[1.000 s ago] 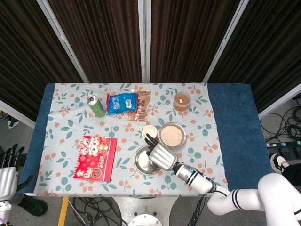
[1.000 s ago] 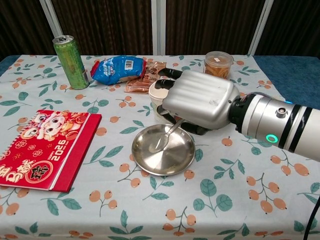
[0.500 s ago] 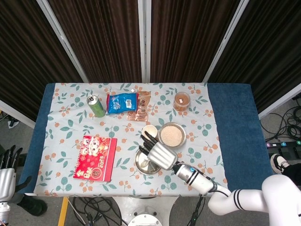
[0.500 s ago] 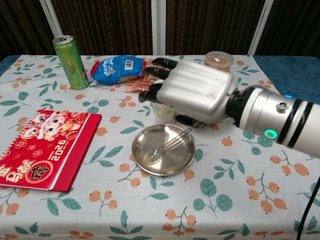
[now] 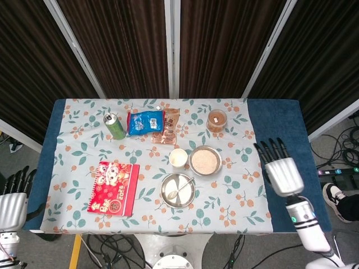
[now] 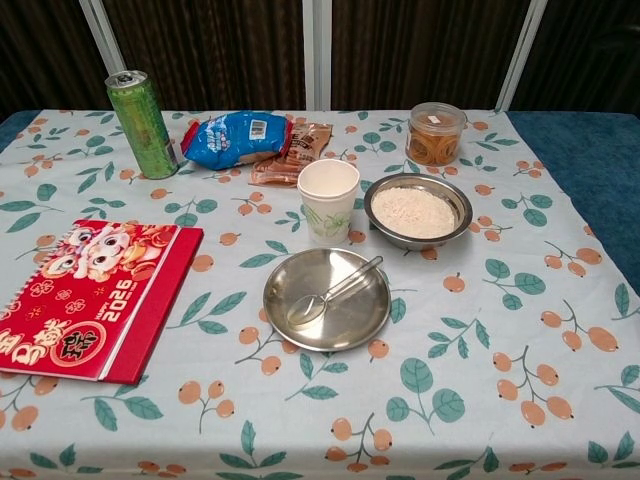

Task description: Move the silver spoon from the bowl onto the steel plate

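The silver spoon (image 6: 331, 294) lies inside the steel plate (image 6: 350, 323), handle angled toward the bowl (image 6: 417, 212) of white grains just beside it. The right hand (image 5: 280, 171) hovers over the table's (image 5: 280, 120) blue right edge, fingers spread, holding nothing. The left hand (image 5: 12, 203) hangs off the table's left side, fingers extended, empty.
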You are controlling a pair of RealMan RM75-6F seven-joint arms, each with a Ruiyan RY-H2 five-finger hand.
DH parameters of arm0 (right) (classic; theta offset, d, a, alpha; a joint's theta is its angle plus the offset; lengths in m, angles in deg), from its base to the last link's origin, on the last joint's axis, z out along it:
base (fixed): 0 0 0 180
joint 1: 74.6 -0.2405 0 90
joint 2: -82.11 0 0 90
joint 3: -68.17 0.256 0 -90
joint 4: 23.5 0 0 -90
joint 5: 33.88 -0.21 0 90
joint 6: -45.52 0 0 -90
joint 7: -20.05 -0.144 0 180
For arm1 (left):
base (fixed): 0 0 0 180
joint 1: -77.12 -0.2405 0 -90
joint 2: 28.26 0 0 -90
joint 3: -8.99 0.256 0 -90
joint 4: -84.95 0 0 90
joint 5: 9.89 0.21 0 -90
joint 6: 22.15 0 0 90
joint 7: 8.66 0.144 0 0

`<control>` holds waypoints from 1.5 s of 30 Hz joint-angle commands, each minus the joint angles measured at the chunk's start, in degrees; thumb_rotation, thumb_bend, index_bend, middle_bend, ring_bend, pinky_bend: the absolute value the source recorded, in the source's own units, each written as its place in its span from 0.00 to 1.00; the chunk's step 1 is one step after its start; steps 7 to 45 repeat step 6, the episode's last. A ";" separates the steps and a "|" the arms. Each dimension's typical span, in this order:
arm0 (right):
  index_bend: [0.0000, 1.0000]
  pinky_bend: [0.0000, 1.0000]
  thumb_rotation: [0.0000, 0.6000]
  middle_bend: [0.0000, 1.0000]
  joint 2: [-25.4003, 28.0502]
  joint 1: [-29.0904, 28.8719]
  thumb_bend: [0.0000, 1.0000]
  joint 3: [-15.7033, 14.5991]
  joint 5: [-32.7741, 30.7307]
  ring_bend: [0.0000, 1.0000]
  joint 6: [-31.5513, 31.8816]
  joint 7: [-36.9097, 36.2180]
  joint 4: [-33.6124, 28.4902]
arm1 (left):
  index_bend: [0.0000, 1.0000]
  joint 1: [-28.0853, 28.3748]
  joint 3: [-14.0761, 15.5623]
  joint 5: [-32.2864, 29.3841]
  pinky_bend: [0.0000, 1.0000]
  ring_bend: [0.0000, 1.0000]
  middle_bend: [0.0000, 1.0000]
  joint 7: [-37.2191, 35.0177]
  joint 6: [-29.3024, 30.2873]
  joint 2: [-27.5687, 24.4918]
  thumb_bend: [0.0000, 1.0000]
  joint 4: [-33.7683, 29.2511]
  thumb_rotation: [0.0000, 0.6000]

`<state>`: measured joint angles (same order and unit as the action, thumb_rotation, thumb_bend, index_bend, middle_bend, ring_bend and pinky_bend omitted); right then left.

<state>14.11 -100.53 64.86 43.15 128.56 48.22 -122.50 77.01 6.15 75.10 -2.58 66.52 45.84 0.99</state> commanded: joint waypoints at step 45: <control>0.00 0.00 1.00 0.09 5.79 12.85 0.31 -3.14 3.23 0.00 9.22 -18.35 2.20 | 0.13 1.54 -0.44 0.51 0.11 0.05 0.10 2.25 -1.03 0.10 0.24 -2.20 1.00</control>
